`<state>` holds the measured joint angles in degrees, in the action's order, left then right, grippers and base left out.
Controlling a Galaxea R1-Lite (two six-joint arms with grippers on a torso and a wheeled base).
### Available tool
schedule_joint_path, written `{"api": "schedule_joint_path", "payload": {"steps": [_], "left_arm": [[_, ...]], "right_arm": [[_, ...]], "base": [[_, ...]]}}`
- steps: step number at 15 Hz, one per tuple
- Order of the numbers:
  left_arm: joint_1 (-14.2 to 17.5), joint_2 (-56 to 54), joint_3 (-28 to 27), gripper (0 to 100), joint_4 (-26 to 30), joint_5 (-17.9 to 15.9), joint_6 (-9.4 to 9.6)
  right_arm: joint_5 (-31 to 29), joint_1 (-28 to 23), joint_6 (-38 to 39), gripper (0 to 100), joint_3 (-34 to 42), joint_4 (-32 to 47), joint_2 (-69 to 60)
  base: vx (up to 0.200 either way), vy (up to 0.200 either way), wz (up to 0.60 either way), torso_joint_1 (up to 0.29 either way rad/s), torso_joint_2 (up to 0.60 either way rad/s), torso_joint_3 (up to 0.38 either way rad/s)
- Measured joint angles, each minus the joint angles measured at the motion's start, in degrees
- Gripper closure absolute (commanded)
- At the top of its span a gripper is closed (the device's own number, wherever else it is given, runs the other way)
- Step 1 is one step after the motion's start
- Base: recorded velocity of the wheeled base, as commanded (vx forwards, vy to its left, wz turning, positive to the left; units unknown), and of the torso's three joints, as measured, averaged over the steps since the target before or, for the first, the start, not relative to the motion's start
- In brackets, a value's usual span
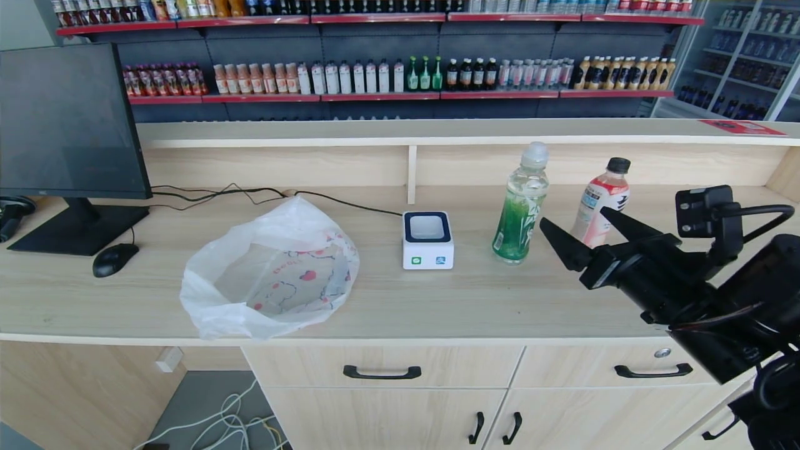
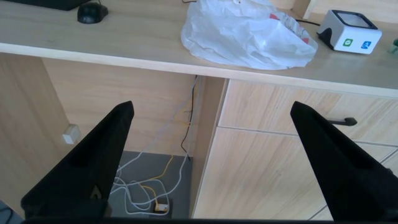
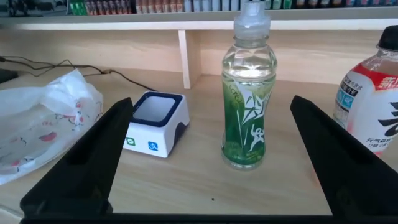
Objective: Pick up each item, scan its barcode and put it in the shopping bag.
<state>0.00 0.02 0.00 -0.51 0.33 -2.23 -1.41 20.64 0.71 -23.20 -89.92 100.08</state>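
While the green bottle [image 1: 520,206] stands upright on the counter [image 1: 437,300] near the pink bottle [image 1: 601,203], right of the scanner [image 1: 427,240] and well apart from the shopping bag [image 1: 272,275], we hold our right claw [image 1: 572,215] spread before both. Closing off-centre could, we judge, topple the tall bottle or knock its neighbour. Our left claw [image 2: 211,106] hangs spread below the counter edge.

Green-labelled bottle [image 1: 520,206] and pink-and-white bottle [image 1: 600,201] stand upright, close together; white scanner [image 1: 427,240] sits near the green one. Crumpled white shopping bag [image 1: 269,275] lies open, left of the scanner.
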Motion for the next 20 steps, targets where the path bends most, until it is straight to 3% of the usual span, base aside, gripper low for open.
{"api": "schedule_joint_path", "payload": {"steps": [10, 13, 20], "left_arm": [[0.0, 0.0, 0.0, 0, 0.0, 0.0, 0.12], [0.0, 0.0, 0.0, 0, 0.0, 0.0, 0.16], [0.0, 0.0, 0.0, 0, 0.0, -0.1, 0.35]], "right_arm": [[-0.4, 0.0, 0.3, 0, -8.2, 0.0, 11.2], [-4.0, -0.3, 0.2, 0, -11.3, 0.0, 13.9], [-5.8, -1.6, -1.2, 0, -21.0, 0.0, 21.4]], "base": [[0.000, 0.000, 0.00, 0.000, 0.00, 0.000], [0.000, 0.000, 0.00, 0.000, 0.00, 0.000], [0.000, 0.000, 0.00, 0.000, 0.00, 0.000]]}}
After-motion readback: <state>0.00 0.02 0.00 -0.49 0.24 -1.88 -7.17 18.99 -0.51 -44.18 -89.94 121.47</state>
